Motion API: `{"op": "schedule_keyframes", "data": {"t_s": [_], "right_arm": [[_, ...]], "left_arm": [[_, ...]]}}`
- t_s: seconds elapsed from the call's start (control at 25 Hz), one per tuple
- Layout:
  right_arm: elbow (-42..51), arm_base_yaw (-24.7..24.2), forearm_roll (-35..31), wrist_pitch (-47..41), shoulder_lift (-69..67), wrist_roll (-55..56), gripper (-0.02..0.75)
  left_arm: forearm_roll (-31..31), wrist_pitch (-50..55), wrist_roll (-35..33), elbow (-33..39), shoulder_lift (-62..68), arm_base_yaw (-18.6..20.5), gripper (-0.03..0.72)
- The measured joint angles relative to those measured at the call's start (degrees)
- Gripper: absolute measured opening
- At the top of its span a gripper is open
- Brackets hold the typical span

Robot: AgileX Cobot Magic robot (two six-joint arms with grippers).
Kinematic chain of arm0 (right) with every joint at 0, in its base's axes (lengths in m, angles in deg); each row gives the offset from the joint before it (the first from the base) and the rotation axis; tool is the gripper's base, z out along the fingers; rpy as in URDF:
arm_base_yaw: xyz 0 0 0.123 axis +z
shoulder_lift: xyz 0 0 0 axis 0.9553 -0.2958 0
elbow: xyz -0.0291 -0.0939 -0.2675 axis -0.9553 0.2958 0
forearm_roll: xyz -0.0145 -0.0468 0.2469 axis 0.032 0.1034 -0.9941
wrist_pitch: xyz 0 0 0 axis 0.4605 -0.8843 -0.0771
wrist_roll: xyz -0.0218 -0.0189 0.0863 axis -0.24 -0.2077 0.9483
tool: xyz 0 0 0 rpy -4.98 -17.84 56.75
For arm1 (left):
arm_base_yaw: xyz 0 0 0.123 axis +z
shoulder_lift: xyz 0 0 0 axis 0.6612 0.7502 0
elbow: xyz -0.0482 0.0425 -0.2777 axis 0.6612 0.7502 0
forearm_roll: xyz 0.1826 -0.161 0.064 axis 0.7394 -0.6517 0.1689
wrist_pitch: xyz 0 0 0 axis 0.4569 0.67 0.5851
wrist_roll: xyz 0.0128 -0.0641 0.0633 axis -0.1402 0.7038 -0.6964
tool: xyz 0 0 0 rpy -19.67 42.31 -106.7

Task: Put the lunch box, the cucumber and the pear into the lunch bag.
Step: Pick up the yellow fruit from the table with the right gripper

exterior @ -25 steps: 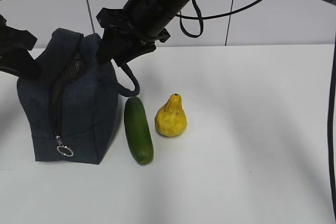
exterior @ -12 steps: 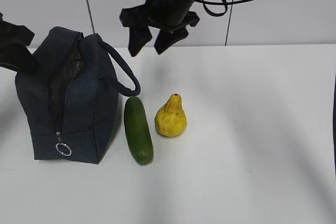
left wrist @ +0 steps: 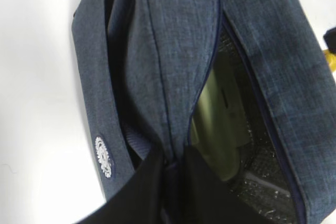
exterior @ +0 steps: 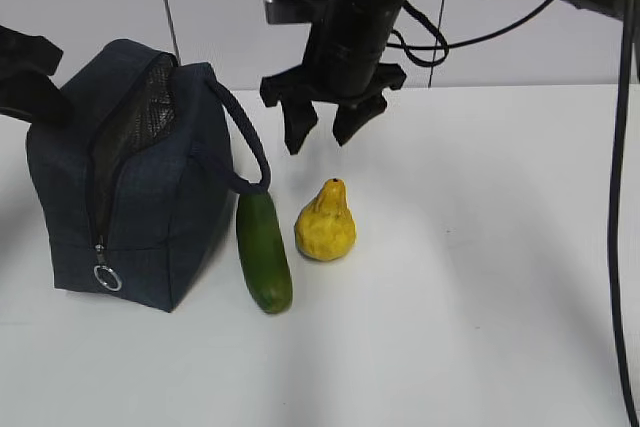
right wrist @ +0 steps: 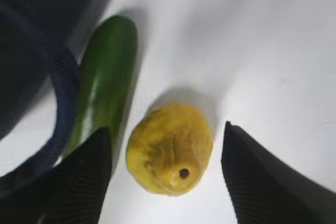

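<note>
lunch box [left wrist: 218,124] inside lunch bag [exterior: 140,197] — cucumber [exterior: 263,252] just right of it, pear [exterior: 325,224] right again

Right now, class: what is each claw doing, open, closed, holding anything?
Left claw: shut on the lunch bag fabric at its opening.
Right claw: open, empty, above the pear.

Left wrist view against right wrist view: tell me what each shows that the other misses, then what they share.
Only the left wrist view shows the pale green lunch box lying inside the open bag, the small white logo on the bag's side, and the left gripper shut on the fabric beside the opening. Only the right wrist view shows the cucumber and the right gripper open, a finger on either side of the upright pear. Both show the navy lunch bag on the white table.
</note>
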Motion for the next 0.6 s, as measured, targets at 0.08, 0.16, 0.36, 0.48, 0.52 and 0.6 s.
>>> {"op": "schedule_keyframes", "data": {"t_s": [0.08,0.16,0.36,0.48,0.52,0.6], "right_arm": [[2.41,0.0,1.16,0.0,-0.3,0.0,0.51],[3.94,0.0,1.65,0.0,-0.39,0.09,0.51],[5.97,0.0,1.8,0.11,-0.39,0.22,0.51],[6.71,0.0,2.16,0.19,-0.39,0.22,0.51],[6.71,0.0,2.16,0.23,-0.39,0.22,0.51],[6.8,0.0,2.2,0.33,-0.67,0.22,0.511]], "left_arm": [[0.0,0.0,0.0,0.0,0.0,0.0,0.022],[0.0,0.0,-0.14,0.0,0.0,0.0,0.022],[0.0,-0.07,-0.44,0.0,0.0,0.0,0.022],[0.0,-0.06,-0.58,0.0,0.0,0.0,0.022],[0.0,-0.12,-0.58,0.0,0.0,0.0,0.022],[0.0,-0.18,-0.62,0.0,0.0,0.0,0.022]]}}
